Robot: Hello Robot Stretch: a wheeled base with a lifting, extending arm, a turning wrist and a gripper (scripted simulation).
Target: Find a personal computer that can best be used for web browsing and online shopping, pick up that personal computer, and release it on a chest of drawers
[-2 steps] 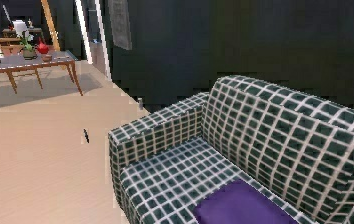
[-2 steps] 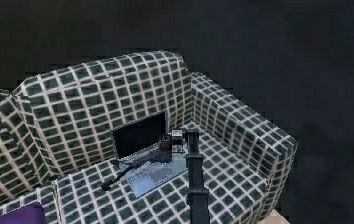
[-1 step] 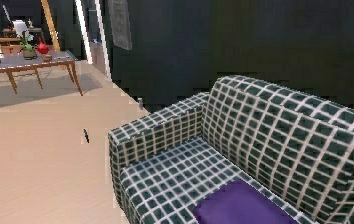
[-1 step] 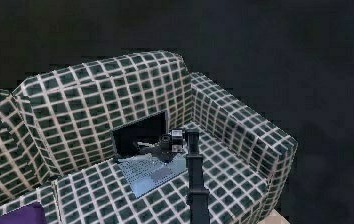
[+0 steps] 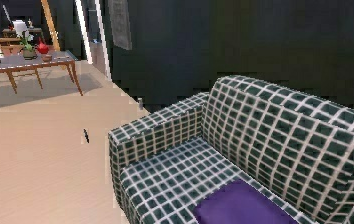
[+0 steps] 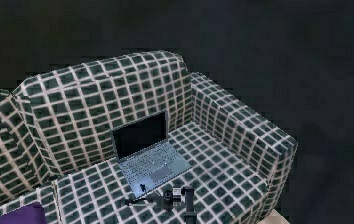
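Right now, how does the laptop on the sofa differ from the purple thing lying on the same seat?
The laptop is grey with a dark screen; the purple thing is one plain colour. The laptop stands open, its screen raised toward the backrest; the purple thing lies flat. Both rest on the seat of the chequered sofa.
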